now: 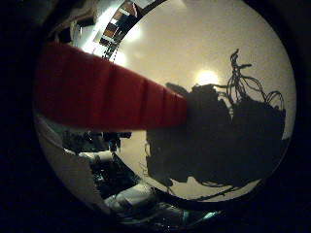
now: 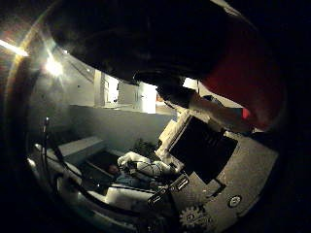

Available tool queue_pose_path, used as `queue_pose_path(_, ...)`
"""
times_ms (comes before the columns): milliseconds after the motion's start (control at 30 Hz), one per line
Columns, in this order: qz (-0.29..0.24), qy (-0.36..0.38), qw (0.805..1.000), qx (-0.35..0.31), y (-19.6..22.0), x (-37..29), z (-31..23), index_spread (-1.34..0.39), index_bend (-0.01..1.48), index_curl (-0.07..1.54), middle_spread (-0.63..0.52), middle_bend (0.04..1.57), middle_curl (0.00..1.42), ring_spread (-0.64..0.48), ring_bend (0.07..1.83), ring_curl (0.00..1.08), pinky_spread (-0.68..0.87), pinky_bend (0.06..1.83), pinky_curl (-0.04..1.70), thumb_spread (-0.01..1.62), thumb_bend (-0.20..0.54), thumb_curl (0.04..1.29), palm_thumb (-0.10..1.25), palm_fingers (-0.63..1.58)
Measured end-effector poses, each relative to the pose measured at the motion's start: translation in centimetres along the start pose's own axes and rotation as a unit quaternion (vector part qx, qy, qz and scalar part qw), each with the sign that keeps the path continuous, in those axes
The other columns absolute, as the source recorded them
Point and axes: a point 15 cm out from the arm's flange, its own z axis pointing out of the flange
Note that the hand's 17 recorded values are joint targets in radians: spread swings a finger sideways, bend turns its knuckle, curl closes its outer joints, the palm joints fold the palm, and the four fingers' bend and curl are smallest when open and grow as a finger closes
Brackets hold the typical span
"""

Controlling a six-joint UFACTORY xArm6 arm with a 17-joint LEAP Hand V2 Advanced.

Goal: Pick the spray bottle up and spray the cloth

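A red finger of my hand lies right across the little finger side view, very close to my palm. In the thumb side view a dark finger (image 2: pixel 146 39) of the same hand fills the space against the palm. My right hand (image 2: pixel 218 184) shows as grey and black geared parts beside it. The hand is open and empty. Beyond the red part spreads the white table (image 1: pixel 194 43), with the dark shadow (image 1: pixel 218 141) of the hand on it. No cloth shows in either view.
The table's edge (image 1: pixel 146 174) runs past the shadow, with dark equipment and white parts (image 1: pixel 131 194) beyond it. Shelving (image 1: pixel 116 24) stands at the far side of the room. A grey wall and lit doorway (image 2: pixel 126 97) lie behind the hand.
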Motion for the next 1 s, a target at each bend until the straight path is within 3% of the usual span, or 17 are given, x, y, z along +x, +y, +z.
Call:
queue_pose_path(200,-0.009,-0.012,0.999,0.035,-1.1,-1.0,-0.3,-0.47,0.89,1.05,-0.35,1.06,1.09,-0.27,1.29,0.77,-0.25,1.25,0.81,0.92,-0.011,0.37,0.90,1.10)
queue_pose_path(467,-0.027,-0.005,0.997,0.074,-2.1,-3.2,-2.4,-0.35,1.01,1.07,-0.23,1.22,1.03,-0.25,1.31,0.83,-0.20,1.23,0.92,0.95,-0.005,0.43,1.05,1.11)
queue_pose_path(733,-0.059,0.040,0.994,0.077,-2.0,-6.7,-4.9,-0.28,1.07,1.04,-0.18,1.28,0.97,-0.25,1.32,0.85,-0.18,1.20,1.01,1.07,-0.013,0.44,1.07,1.10)
queue_pose_path(1000,-0.097,0.130,0.986,0.032,0.0,-10.9,-6.1,-0.26,1.08,1.01,-0.16,1.32,0.93,-0.24,1.32,0.87,-0.17,1.16,1.09,1.11,-0.013,0.44,1.06,1.10)
